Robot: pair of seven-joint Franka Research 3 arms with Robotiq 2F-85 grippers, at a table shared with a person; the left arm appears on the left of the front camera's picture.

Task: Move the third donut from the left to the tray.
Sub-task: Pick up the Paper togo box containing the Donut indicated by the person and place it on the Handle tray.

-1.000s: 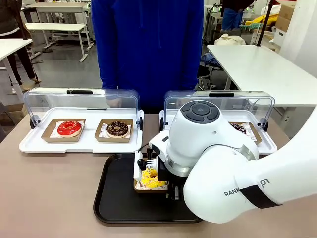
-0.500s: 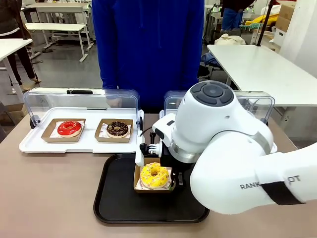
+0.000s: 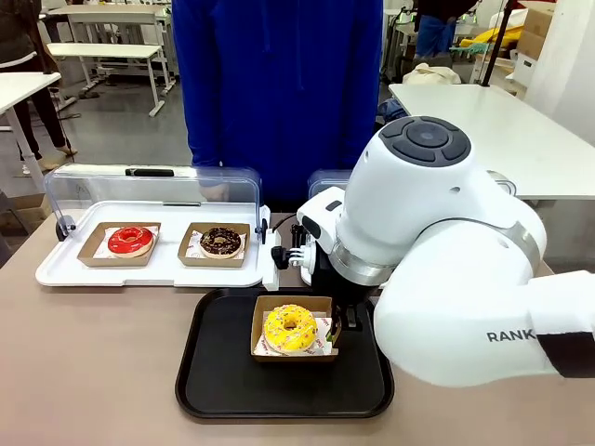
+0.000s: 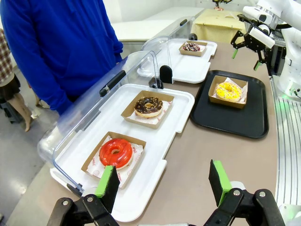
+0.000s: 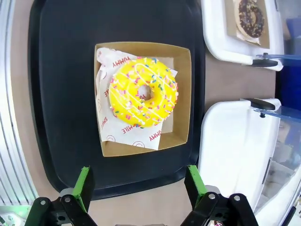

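The right gripper [image 5: 138, 186] is open, its two green pads standing wide apart above the near rim of the black tray [image 5: 61, 94], and it holds nothing. Just beyond it sits the yellow donut [image 5: 143, 99] with coloured sprinkles, in its square brown cardboard holder [image 5: 181, 94] on the tray. The paper under the donut carries red print, where "YUMMY" and "SMILE" can be read. In the front view the right arm [image 3: 446, 251] shows the letters "RANK" on its white shell, and the donut lies on the tray in front of it, free of the gripper.

The left gripper [image 4: 164, 181] is also open and empty, above the desk [image 4: 188, 155] beside a white tray [image 4: 155, 174] with a clear domed lid [image 4: 108, 94]. This tray holds two donuts: one red-iced donut [image 4: 115, 153] and one chocolate donut [image 4: 148, 106]. A second white tray [image 4: 188, 70] farther off holds one more chocolate donut [image 4: 191, 47]. A person in a blue top [image 3: 279, 93] stands at the far side.
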